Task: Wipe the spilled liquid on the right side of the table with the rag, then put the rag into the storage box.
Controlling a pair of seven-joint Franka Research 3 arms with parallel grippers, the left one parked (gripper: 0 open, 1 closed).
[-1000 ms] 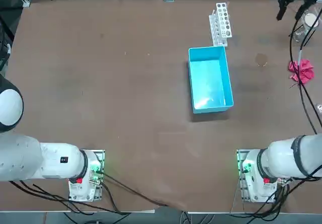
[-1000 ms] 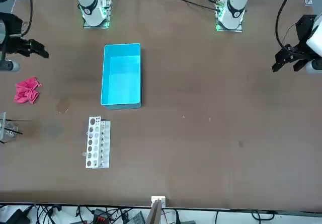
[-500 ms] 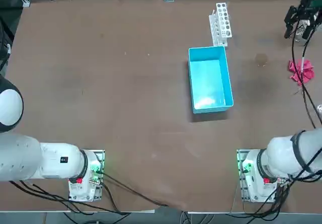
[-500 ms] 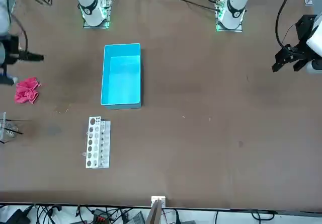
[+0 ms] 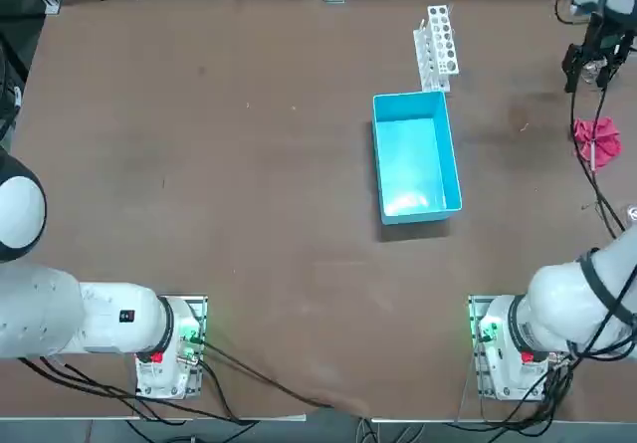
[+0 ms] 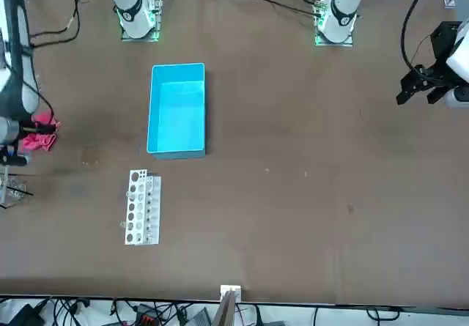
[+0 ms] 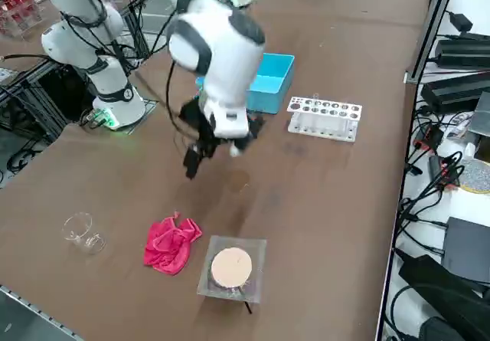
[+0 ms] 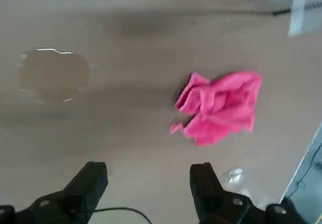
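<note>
Right side view: the pink rag (image 7: 172,245) lies crumpled on the bench (image 7: 337,203) in the lower left of the frame. Beyond it, the right end effector (image 7: 222,143) hangs above the bench near the middle, its fingers apart. The blue bin (image 7: 271,83) sits farther back, upper centre.

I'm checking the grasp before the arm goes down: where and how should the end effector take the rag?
I'd pinch the raised, bunched folds in the middle of the rag, coming from above: it lies crumpled on the table, so its ridges should give the right end effector, open above the table, something to close on. The thin corner looks a weaker hold.
</note>
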